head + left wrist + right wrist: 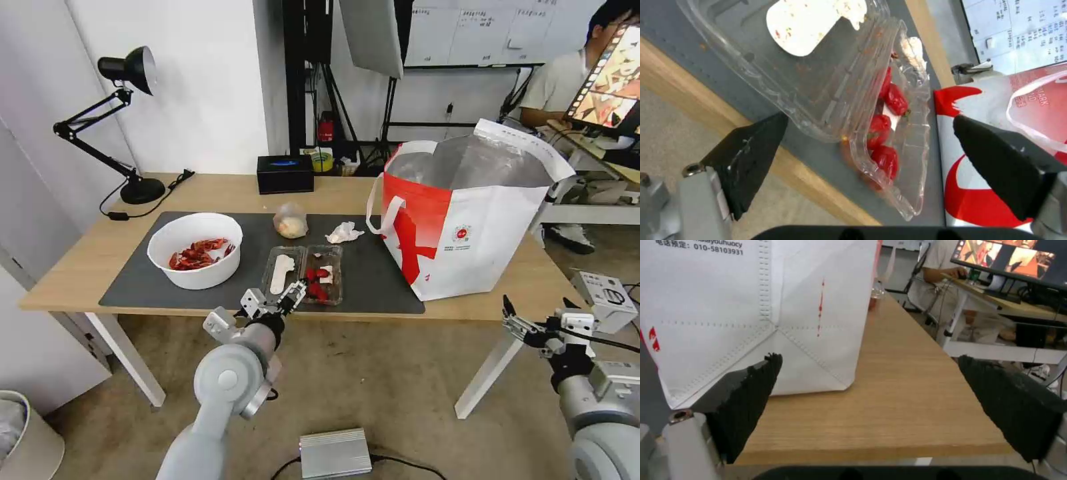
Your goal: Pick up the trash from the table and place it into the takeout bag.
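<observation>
From the head view, your left gripper sits at the near edge of the clear plastic tray with red scraps, on the grey mat beside the big white-and-red bag. Up close at the left wrist, its fingers are spread wide, gripping nothing; you likely push in, then squeeze. By the right wrist view, your right gripper waits spread wide near the light wooden table corner.
</observation>
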Motion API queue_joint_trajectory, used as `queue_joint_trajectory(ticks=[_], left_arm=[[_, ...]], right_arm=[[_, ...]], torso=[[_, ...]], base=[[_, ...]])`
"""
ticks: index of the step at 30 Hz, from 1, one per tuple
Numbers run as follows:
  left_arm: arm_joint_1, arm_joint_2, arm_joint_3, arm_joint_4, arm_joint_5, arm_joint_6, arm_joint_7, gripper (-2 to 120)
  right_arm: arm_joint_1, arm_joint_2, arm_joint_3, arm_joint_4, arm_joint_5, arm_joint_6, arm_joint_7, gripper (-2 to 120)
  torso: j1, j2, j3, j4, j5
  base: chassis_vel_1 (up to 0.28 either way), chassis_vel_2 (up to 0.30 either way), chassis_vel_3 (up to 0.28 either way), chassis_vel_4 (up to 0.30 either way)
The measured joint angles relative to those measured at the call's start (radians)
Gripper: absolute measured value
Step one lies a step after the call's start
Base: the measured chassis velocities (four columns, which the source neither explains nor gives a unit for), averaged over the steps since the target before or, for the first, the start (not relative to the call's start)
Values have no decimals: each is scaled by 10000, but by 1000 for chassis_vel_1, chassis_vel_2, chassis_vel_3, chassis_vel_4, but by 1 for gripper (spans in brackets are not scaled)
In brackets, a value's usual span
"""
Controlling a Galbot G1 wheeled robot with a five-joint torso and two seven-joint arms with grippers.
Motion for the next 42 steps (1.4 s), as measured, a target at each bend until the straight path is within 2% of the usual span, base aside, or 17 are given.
queue_joint_trajectory(ticks=[8,17,21,27,32,35,40,42], left_arm=[[61,145,-74,128,603,-61,430,100],[376,152,30,323,1926,-386,1472,100],[425,147,42,333,2134,-495,1695,100],[361,165,136,347,2806,-978,2614,100],[322,178,168,361,3099,-1080,3019,100],[311,220,220,467,3636,-1194,3567,100],[351,247,267,478,3708,-1245,4076,100],[372,234,341,471,3738,-1247,4465,100]], right_arm=[[23,29,-21,-67,-14,55,-24,100],[6,117,-44,-265,-107,219,-165,100],[-8,136,-45,-293,-130,246,-191,100],[-32,189,-37,-399,-173,328,-240,100],[-53,244,-36,-418,-193,369,-258,100],[-62,267,-35,-424,-201,396,-275,100],[-64,277,-11,-430,-202,410,-283,100],[-65,284,2,-437,-201,416,-288,100]], torso=[[0,0,0,-4,-2],[0,-2,1,2,-1],[1,-3,3,3,-2],[2,-3,2,1,-2],[1,-3,2,0,-2],[2,-3,2,0,-2],[1,-2,1,0,-1],[1,-2,1,-1,-1]], base=[[0,0,0,0],[0,0,0,0],[0,0,0,0],[0,0,0,0],[0,0,0,0],[0,0,0,0],[0,0,0,0],[0,0,0,0]])
